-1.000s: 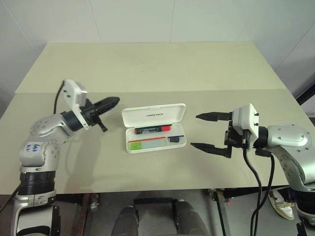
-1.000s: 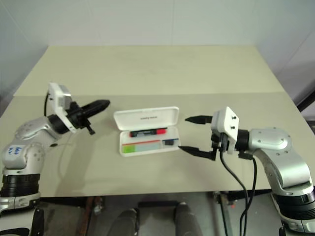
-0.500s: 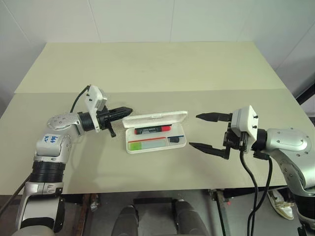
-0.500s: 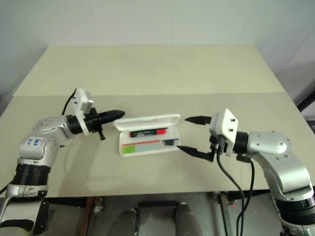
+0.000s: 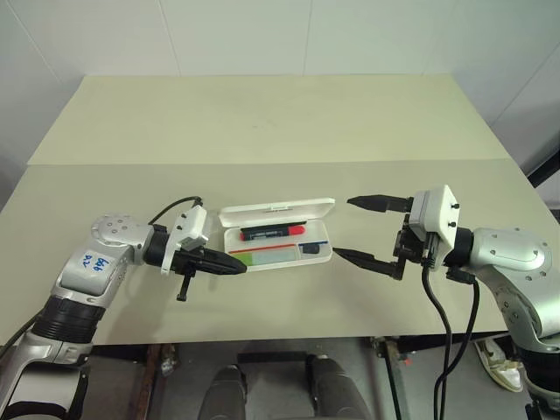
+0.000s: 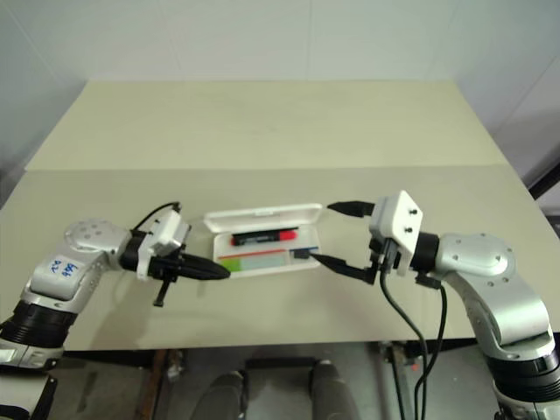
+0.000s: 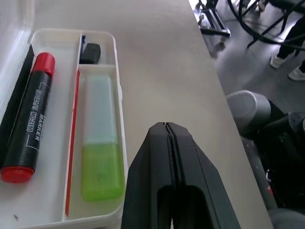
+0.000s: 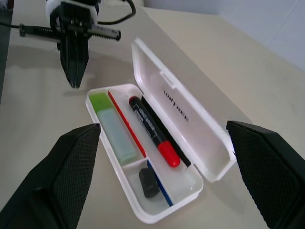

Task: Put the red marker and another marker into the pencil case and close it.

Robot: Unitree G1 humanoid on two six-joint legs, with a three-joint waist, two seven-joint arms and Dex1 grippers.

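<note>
On table (image 5: 262,131), left fingers (image 5: 229,266) pressed together, right fingers (image 5: 372,231) spread, both empty.

Both markers lie inside the pencil case (image 5: 277,238) — on the table (image 5: 280,131).

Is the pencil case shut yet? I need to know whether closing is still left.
Not shut. The pencil case has its lid raised, with the red marker and green-capped marker visible lying in the tray.

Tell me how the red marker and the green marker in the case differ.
The red marker has a dark black barrel with printed lettering and red ends; the green marker is pale, with a bright green cap. The red marker lies nearer the lid, the green marker nearer the front wall. Both lie flat in the open pencil case.
</note>
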